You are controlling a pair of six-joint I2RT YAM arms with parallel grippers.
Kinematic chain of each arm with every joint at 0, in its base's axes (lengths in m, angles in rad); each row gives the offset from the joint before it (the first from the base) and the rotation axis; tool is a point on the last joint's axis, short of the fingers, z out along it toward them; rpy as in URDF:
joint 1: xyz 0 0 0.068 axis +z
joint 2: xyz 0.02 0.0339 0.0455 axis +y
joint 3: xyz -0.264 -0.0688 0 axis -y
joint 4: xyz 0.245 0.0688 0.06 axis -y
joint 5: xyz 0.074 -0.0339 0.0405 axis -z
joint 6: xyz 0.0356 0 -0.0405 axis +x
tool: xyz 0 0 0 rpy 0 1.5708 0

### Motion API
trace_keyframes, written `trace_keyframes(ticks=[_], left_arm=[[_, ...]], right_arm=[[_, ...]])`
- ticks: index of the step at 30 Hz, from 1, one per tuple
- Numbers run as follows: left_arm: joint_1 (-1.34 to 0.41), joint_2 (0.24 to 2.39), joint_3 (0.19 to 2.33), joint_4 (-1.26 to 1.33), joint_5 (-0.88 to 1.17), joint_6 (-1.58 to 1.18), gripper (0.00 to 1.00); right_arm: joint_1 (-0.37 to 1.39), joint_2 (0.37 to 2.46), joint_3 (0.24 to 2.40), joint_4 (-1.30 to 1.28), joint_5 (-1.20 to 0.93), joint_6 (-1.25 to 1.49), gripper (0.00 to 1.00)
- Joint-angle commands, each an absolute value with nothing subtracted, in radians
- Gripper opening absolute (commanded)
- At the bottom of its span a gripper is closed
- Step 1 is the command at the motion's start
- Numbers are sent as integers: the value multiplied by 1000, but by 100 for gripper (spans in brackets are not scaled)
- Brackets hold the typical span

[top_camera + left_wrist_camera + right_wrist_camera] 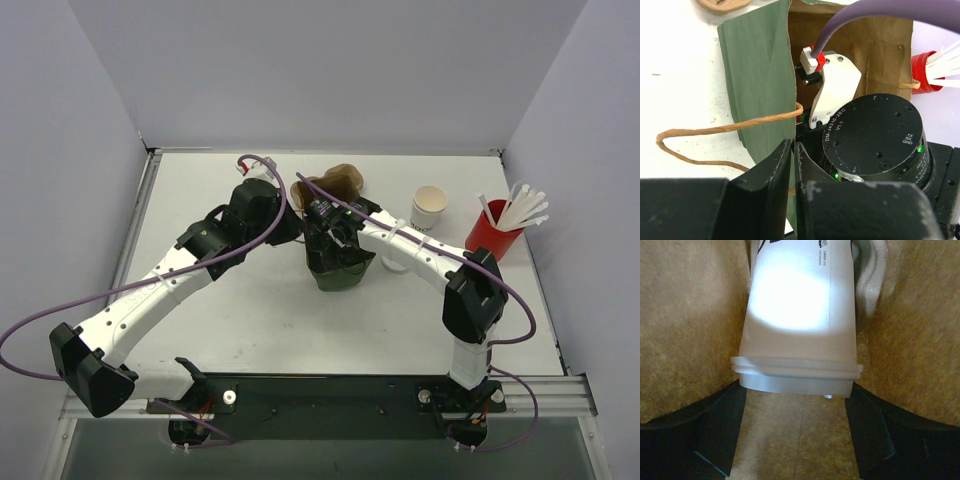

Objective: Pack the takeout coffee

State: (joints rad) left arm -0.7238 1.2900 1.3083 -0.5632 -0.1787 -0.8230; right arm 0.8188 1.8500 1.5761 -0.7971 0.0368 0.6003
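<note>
The takeout coffee (797, 305), a white paper cup with a white lid (795, 375), hangs inside the paper bag (690, 315). My right gripper (796, 405) is shut on it, a finger against each side of the lid. From above, the green bag (338, 272) stands mid-table with the right wrist (335, 240) reaching into its mouth; the cup is hidden there. My left gripper (793, 150) sits at the bag's left wall (755, 75). Its jaws stand a thin slit apart with the wall's edge running between them.
The bag's twine handle (715, 131) loops out to the left. An open white cup with a tan inside (430, 207) and a red cup of white straws (495, 232) stand at the back right. A brown paper item (340, 178) lies behind the bag.
</note>
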Motion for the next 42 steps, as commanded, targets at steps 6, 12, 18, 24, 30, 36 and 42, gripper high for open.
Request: trace_keyframes(ticks=[6,12,18,24,30,36,42], left_arm=[[-716,1290,1339,-514,-117,-795,7],[-715,1301,1393,-581,-51,-772,0],[-713,1290,1428,-652,0,-765,0],[-710,1278,1439,-698,49,-788,0],[-690,1270,1466,-750,104,-810,0],[-652,1252,1448,-756,179,-836,0],[-644,1244,1436,-752,204,-861,0]], right_arm=[[810,1876,1574,-867,71,595,60],[813,1853,1606,-900,74,591,60],[816,1809,1643,-934,77,592,60],[825,1793,1701,-971,89,597,60],[834,1786,1724,-996,95,595,60],[844,1775,1724,-1008,98,598,60],[851,1782,1736,-1008,97,600,60]])
